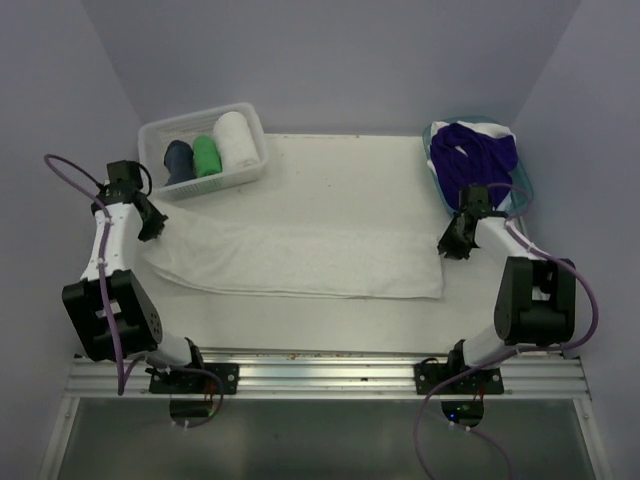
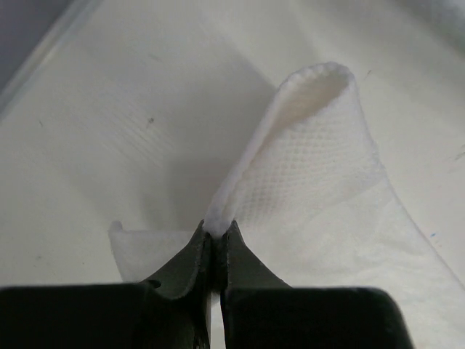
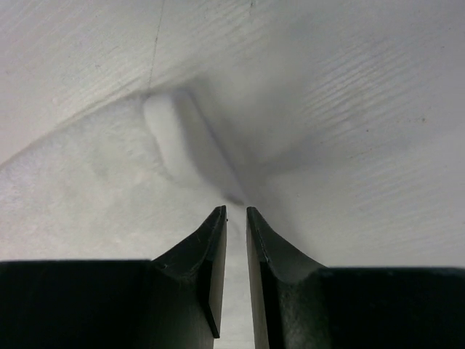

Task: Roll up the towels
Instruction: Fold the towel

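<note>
A long white towel (image 1: 300, 262) lies flat across the middle of the worktop (image 1: 340, 180), folded into a wide strip that runs from left to right. One arm stands at each end of it.

The left tool (image 1: 152, 228) is at the towel's left end. In the left wrist view, the left tool (image 2: 216, 234) is closed tight on the cloth. Its two dark fingers pinch an edge of the white towel (image 2: 312, 160), which rises from the tips in a tall curled fold above the bare worktop.

The right tool (image 1: 452, 243) is at the towel's right end, near its far corner. In the right wrist view, the right tool (image 3: 236, 212) has its fingers only a narrow gap apart, with white cloth showing behind the gap. A raised ridge of the towel (image 3: 182, 142) leads straight into the tips, but it does not grip the towel yet.

At the far left stands a white basket (image 1: 215, 183). It holds three rolled towels side by side: a navy towel (image 1: 179, 160), a green towel (image 1: 207, 155) and a rolled white towel (image 1: 235, 140). At the far right sits a light blue tub (image 1: 527, 185) with a purple towel (image 1: 475, 150) heaped loosely in it, just behind the right arm.
</note>
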Tool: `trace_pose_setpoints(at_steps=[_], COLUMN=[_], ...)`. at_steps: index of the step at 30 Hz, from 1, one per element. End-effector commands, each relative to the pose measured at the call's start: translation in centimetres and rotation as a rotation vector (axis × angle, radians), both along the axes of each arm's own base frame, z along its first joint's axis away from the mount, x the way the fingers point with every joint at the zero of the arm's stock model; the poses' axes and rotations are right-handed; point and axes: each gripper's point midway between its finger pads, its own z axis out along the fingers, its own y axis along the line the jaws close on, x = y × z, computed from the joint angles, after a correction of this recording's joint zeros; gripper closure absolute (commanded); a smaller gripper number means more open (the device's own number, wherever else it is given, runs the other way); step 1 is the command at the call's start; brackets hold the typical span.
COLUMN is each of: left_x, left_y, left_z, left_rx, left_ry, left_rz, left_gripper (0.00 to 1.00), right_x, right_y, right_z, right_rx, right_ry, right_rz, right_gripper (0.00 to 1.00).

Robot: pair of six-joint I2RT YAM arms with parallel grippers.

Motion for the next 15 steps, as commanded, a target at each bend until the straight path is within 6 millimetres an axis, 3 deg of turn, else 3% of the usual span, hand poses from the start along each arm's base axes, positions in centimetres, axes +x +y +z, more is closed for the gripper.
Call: trace_pose_setpoints(at_steps=[1, 5, 9, 12, 15], left_x=[1.2, 1.8, 3.2, 3.6, 4.1], left_y=[2.8, 3.4, 3.0, 2.4, 0.5], left_z=[6.9, 10.7, 15.4, 17.2, 18.0], left_rx=[0.101, 0.127, 0.132, 0.124, 0.107], left_ry=[-0.163, -0.223, -0.326, -0.358, -0.368], left_rz=[0.09, 0.093, 0.035, -0.007, -0.069], left_gripper=[1.0, 1.0, 1.0, 1.0, 1.0], right_x=[-1.2, -1.6, -1.5, -1.0, -0.8], right_y=[-0.2, 1.8, 7.1, 10.4, 11.7], right_z=[1.1, 1.2, 1.0, 1.3, 1.2], right_rx=[-0.02, 0.014, 0.069, 0.132, 0.164], right_ry=[-0.007, 0.0, -0.015, -0.05, -0.062], right_rz=[0.043, 0.144, 0.341, 0.442, 0.452], right_gripper=[0.77, 0.76, 0.71, 0.66, 0.61])
